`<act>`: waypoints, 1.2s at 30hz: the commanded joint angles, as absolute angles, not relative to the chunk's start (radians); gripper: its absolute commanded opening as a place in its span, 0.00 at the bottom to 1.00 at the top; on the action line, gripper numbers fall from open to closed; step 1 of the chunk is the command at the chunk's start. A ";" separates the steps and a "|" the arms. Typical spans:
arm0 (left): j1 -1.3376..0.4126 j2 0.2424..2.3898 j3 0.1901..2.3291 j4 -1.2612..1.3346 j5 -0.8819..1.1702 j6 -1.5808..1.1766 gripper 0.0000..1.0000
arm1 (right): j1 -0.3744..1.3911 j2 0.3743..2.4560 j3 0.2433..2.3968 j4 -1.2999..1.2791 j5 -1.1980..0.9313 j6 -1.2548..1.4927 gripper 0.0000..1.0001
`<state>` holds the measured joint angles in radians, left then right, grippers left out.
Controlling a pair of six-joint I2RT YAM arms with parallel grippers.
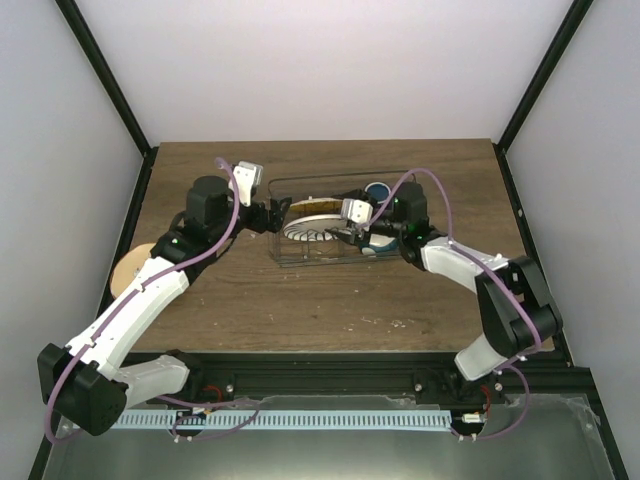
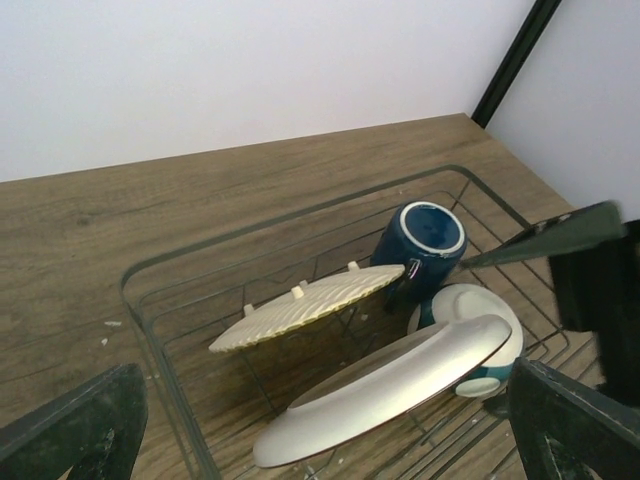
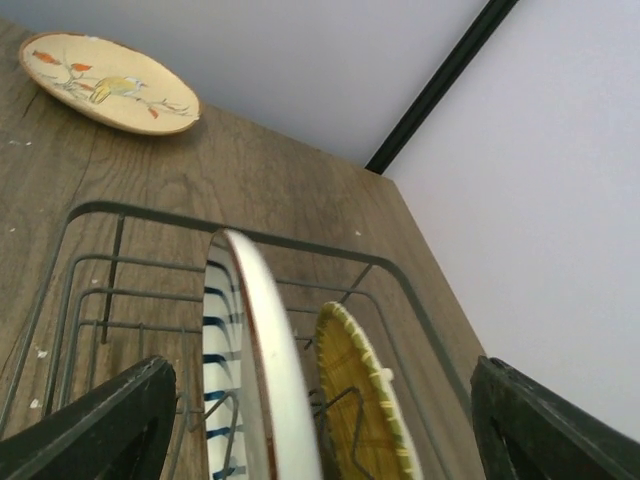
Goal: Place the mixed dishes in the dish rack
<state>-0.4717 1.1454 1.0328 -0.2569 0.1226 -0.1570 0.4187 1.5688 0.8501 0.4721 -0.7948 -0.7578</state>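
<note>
The wire dish rack (image 1: 395, 255) sits mid-table. Inside it the white plate with dark radial stripes (image 1: 308, 224) leans on edge, and the orange-yellow plate (image 1: 316, 204) stands behind it. The dark blue cup (image 2: 420, 243) stands upside down next to the small cream bowl (image 2: 483, 330). My right gripper (image 1: 345, 233) is open over the rack, its fingers (image 3: 90, 425) wide apart on either side of the striped plate (image 3: 262, 380) and the yellow plate (image 3: 368, 405), touching neither. My left gripper (image 1: 272, 216) is open at the rack's left end and holds nothing. The tan painted plate (image 1: 133, 268) lies on the table.
The tan plate with its bird painting (image 3: 105, 82) lies at the table's left edge, beside my left forearm. The rack's wire rim (image 2: 150, 330) and dividers stand between my left fingers (image 2: 75, 430) and the plates. Black frame posts rise at the table's back corners.
</note>
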 commanded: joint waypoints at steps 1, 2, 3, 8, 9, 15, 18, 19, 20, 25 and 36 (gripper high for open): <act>-0.466 1.121 1.034 -0.309 0.060 -0.166 1.00 | 0.427 1.454 0.855 0.423 -0.739 -0.703 0.83; -0.466 1.117 1.047 -0.338 0.036 -0.170 1.00 | 0.428 1.431 0.860 0.405 -0.721 -0.675 0.85; -0.464 1.113 1.060 -0.369 0.008 -0.174 1.00 | 0.427 1.408 0.870 0.387 -0.699 -0.636 0.87; -0.287 1.149 1.139 -0.576 0.063 -0.273 1.00 | 0.427 1.349 1.017 0.149 -0.496 -0.323 0.93; -0.221 1.165 1.146 -0.610 0.111 -0.293 1.00 | 0.428 1.350 1.051 0.092 -0.468 -0.265 0.92; -0.024 1.231 1.195 -0.761 0.072 -0.292 1.00 | 0.525 1.293 1.049 -0.038 -0.239 -0.126 0.91; 0.077 1.267 1.227 -0.816 0.055 -0.270 1.00 | 0.551 1.271 1.040 -0.096 -0.210 -0.043 0.90; 0.120 1.282 1.234 -0.835 0.060 -0.263 1.00 | 0.556 1.263 1.031 -0.113 -0.212 -0.016 0.90; 0.163 1.296 1.237 -0.848 0.067 -0.259 1.00 | 0.564 1.250 1.018 -0.123 -0.210 0.002 0.90; 0.338 1.326 1.204 -0.883 0.131 -0.251 1.00 | 0.572 1.178 0.934 -0.136 -0.197 0.061 0.89; 0.385 1.220 0.961 -0.842 0.182 -0.293 0.99 | 0.572 1.151 0.880 -0.147 -0.205 0.085 0.89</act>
<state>0.3817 1.2446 1.0286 -0.8574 0.1307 -0.2810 0.5663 1.1503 0.8898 -0.1497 -0.1967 0.0620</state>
